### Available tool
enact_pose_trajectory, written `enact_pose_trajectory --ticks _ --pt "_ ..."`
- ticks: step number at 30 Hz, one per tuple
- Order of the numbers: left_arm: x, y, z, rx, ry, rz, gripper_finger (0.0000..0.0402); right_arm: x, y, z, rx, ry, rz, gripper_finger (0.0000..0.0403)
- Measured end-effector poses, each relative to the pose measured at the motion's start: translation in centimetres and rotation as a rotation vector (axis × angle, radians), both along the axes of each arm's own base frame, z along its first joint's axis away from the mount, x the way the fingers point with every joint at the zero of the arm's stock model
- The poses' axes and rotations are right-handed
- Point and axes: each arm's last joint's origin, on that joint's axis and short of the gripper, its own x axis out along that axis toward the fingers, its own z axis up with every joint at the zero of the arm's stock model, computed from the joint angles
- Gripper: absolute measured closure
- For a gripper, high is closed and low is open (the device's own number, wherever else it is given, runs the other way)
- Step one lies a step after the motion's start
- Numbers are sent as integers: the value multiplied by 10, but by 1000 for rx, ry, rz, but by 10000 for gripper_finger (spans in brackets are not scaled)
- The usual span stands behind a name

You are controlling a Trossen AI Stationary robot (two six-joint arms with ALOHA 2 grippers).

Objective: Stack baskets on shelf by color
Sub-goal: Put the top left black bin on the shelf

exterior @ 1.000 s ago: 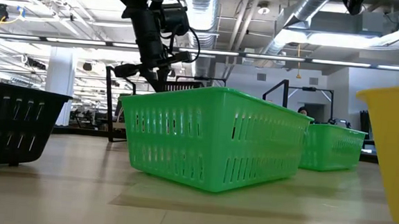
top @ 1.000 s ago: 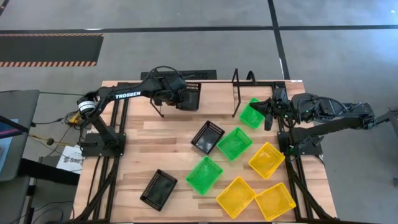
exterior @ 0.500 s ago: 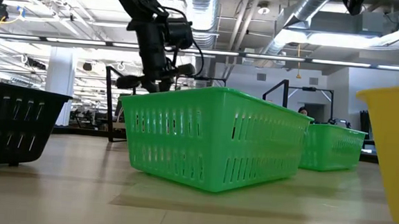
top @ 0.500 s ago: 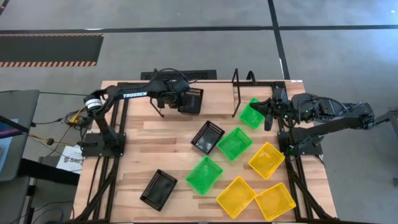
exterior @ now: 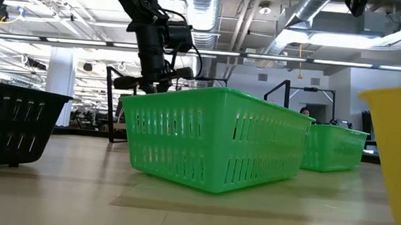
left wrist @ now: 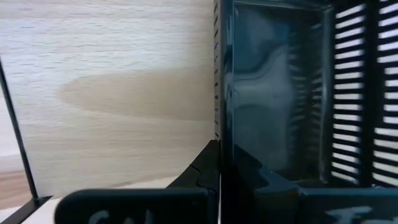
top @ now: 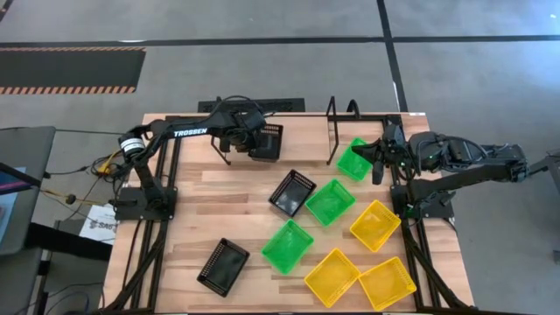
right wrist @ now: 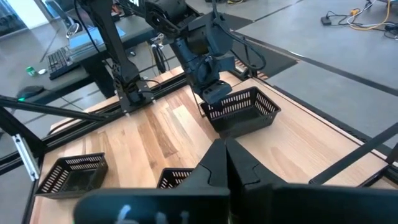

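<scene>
Since a second ago the left arm has lowered its black basket (top: 266,141) slightly, between the shelf uprights; nothing else moved.

Left gripper (top: 251,140): clamped on that basket's rim. The basket is carried mouth-up at the far side of the wooden table (top: 192,219), long axis running far-to-near. Left wrist view: thin slotted plastic wall with a glossy dark floor.

Second black basket (top: 222,266): near left of the table, long axis on a diagonal, mouth up.

Third black basket (top: 292,192): centre of the table, turned diagonally, just beside a green basket (top: 330,201).

Another green basket (top: 287,246): nearer, also diagonal. Low view shows vertical slotted walls flaring up to a smooth rim.

Shelf (top: 343,131): black wire uprights at the far edge, plank of pale wood.

Third green basket (top: 353,160): at the right upright's foot, just left of the right gripper (top: 376,159).

Right gripper: fingers closed on nothing, held over the table's right edge.

Yellow baskets: one (top: 375,225) right of centre, two (top: 332,276) (top: 387,283) at the near right, all rectangular mesh, mouths up.
</scene>
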Motion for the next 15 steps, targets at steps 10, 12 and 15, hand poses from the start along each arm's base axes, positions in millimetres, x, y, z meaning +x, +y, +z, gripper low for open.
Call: enact_pose_trajectory --ticks 10,12,15 --pt "-1 -1 0 18 27 -59 401 0 0 0 2 -1 0 402" --pt "-1 0 0 30 35 -79 395 0 0 0 7 -2 -2 402" --pt "-1 0 0 38 40 -110 376 0 0 0 13 -3 12 402"
